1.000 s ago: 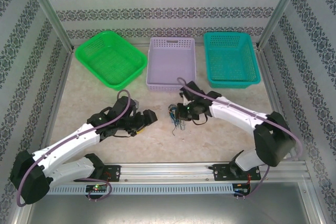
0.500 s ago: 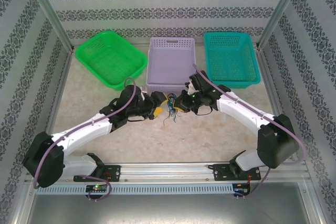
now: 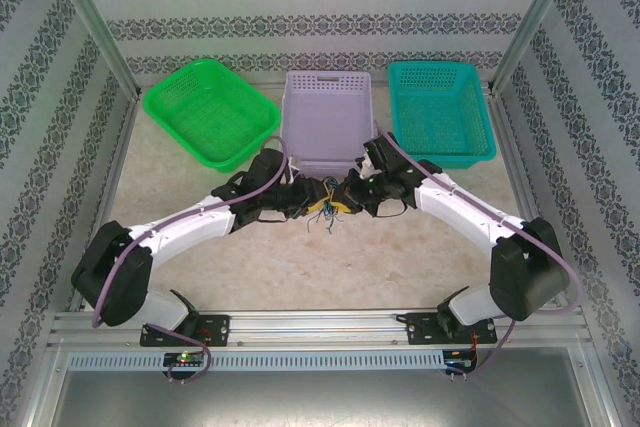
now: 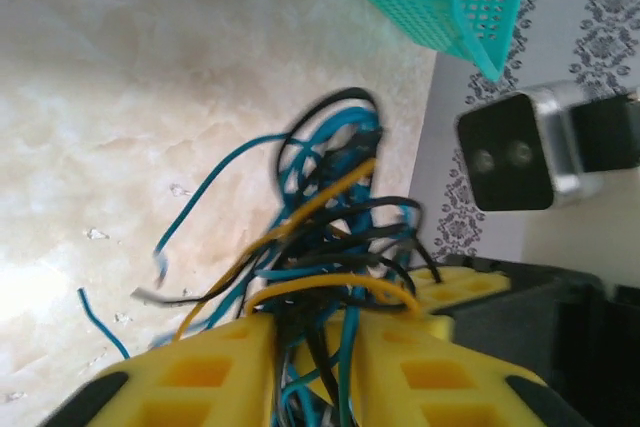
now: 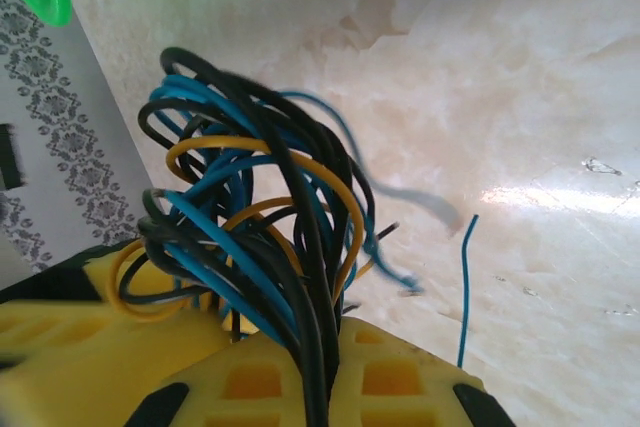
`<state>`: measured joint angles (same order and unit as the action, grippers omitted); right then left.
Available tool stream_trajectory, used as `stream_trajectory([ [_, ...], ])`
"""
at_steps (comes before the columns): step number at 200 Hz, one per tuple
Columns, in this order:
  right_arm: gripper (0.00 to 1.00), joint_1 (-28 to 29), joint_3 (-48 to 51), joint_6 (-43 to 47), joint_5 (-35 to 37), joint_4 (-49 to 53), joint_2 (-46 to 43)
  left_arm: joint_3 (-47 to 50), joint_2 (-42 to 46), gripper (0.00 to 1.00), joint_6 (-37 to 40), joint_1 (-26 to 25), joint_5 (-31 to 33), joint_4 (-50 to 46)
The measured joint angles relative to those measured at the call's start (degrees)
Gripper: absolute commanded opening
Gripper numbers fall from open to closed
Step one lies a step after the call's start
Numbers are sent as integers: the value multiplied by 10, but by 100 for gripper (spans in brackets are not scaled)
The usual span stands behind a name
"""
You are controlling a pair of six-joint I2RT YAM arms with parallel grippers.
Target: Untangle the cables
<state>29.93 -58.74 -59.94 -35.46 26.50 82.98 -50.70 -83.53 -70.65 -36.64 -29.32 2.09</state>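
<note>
The cables sit in one knot right between the left pincer and the right pincer, whose tips nearly meet over the counter, just on the near side of the lilac basket. On my left wrist feed, the left pincer has its yellow fingers drawn almost together. Black, blue and tan strands are pinched in the narrow gap, and the rest of the tangle fans out beyond the tips (the loose ends are blurred). The right pincer is closed as well, a thick sheaf of the same strands running between its fingers and looping out ahead of them.
</note>
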Motion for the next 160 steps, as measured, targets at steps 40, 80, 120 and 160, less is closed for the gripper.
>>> stream_trajectory([
  [40,2,-14,0,-2,-10,3,-7,-18,-7,0,43,0,0,-24],
  [80,9,-45,-15,44,-17,50,-24,-108,-8,0,150,-4,37,-170],
  [120,5,-49,-60,143,5,124,-27,-175,-8,0,263,-7,68,-288],
  [160,14,-45,-84,212,33,165,-27,-213,-18,0,334,-14,102,-356],
])
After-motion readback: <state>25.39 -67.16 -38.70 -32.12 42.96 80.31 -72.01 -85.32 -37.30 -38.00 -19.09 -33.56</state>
